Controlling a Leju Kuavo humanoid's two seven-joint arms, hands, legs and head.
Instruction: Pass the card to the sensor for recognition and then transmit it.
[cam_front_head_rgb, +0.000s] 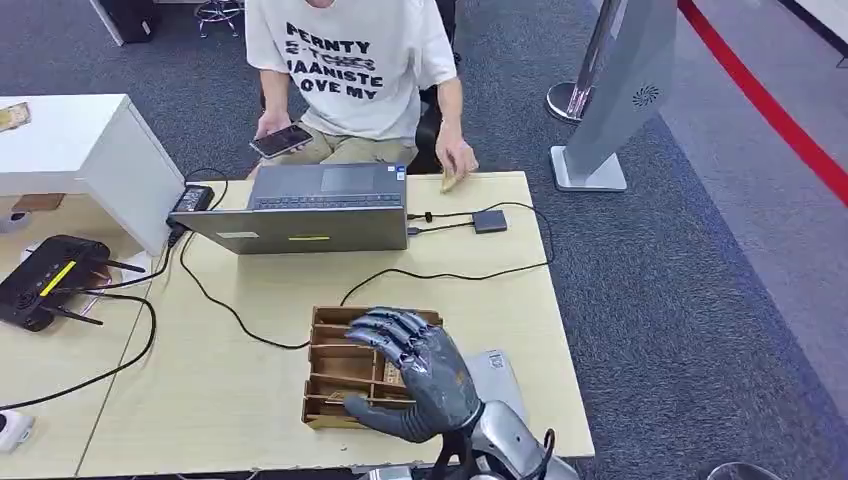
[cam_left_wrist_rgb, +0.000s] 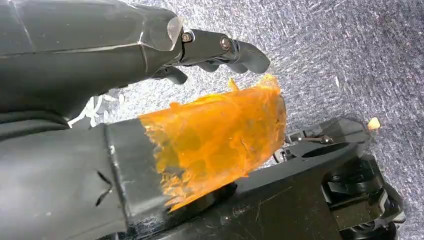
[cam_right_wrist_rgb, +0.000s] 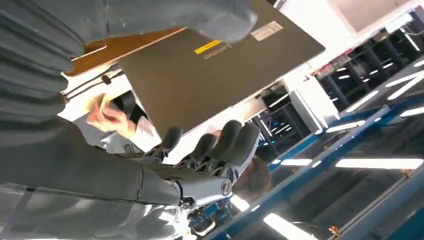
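A wooden slotted card box (cam_front_head_rgb: 335, 368) stands near the table's front edge. My right hand (cam_front_head_rgb: 412, 372) hovers over its right half with fingers spread and curved, holding nothing; it hides what lies in those slots. In the right wrist view the right hand (cam_right_wrist_rgb: 200, 165) points toward the laptop's lid (cam_right_wrist_rgb: 220, 70). A small dark sensor box (cam_front_head_rgb: 489, 221) lies right of the laptop (cam_front_head_rgb: 310, 212), wired to it. A person's hand (cam_front_head_rgb: 456, 164) at the table's far edge holds a small tan piece. My left hand (cam_left_wrist_rgb: 210, 50) hangs over grey carpet, holding nothing.
The person sits behind the table holding a phone (cam_front_head_rgb: 281, 141). Black cables (cam_front_head_rgb: 440, 272) cross the tabletop between laptop and box. A black router (cam_front_head_rgb: 45, 277) and a white box (cam_front_head_rgb: 75, 150) stand at the left. A grey kiosk stand (cam_front_head_rgb: 615, 100) is on the carpet, right.
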